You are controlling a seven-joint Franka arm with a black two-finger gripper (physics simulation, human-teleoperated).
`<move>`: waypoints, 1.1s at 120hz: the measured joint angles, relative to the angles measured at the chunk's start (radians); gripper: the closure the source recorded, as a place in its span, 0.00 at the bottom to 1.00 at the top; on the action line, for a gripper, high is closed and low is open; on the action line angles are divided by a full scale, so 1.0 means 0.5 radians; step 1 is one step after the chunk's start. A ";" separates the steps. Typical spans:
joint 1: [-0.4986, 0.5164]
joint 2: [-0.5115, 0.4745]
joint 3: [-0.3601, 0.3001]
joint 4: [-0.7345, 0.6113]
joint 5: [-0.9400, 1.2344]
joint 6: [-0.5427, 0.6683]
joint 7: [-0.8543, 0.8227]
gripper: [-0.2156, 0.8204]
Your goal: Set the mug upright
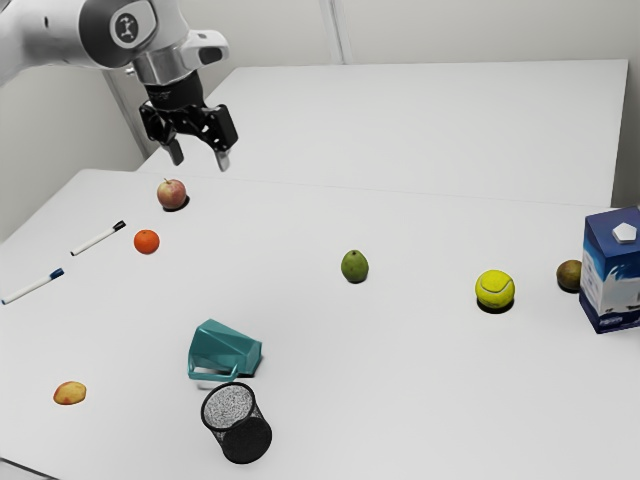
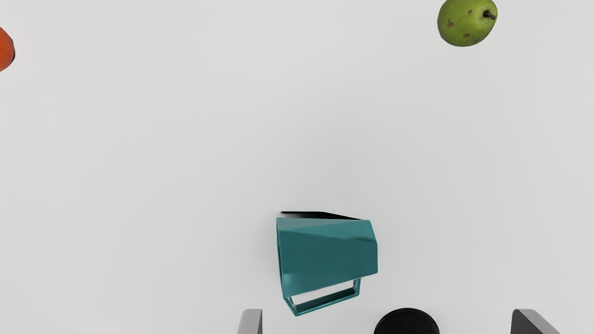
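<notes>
Here's the mug (image 1: 225,350), down on its side on the white table (image 1: 420,400), its mouth turned to the exterior view's left and its handle on the side facing the black mesh holder (image 1: 245,438). That holder sits just beside the mug, on the exterior camera's side of it.

Going outward from the mug, I've got the orange (image 1: 146,241) beyond it, toward the exterior view's left, and the green pear (image 1: 355,266) beyond it toward the exterior view's right. The yellow-red fruit (image 1: 70,393) lies off to the mug's exterior view's left side, a bit closer to that camera. The apple (image 1: 172,194) is past the mug and past the orange. Two markers lie beyond the mug on the exterior view's left, the blue-capped marker (image 1: 33,286) and the black-capped marker (image 1: 97,238).

My gripper (image 1: 200,161) hangs in the air well above the table and well apart from the mug, jaws spread wide with nothing held between them. In my wrist view the mug lies out ahead of the fingertips.

Farthest out, well to the mug's exterior view's right side, come the tennis ball (image 1: 495,289), then the brown round fruit (image 1: 569,276), and right beside that the blue-and-white carton (image 1: 612,275), standing upright.
</notes>
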 joint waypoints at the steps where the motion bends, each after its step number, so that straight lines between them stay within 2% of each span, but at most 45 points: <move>1: 0.000 0.000 0.000 0.000 0.000 0.000 0.000 0.23; 19: -0.006 -0.020 0.000 -0.025 -0.001 0.003 -0.003 0.23; 44: 0.018 -0.186 0.009 -0.213 -0.005 0.018 -0.011 0.23; 88: 0.282 -0.313 0.050 -0.536 -0.221 0.038 0.024 0.24; 132: 0.354 -0.375 0.147 -1.021 -0.461 0.378 0.188 0.24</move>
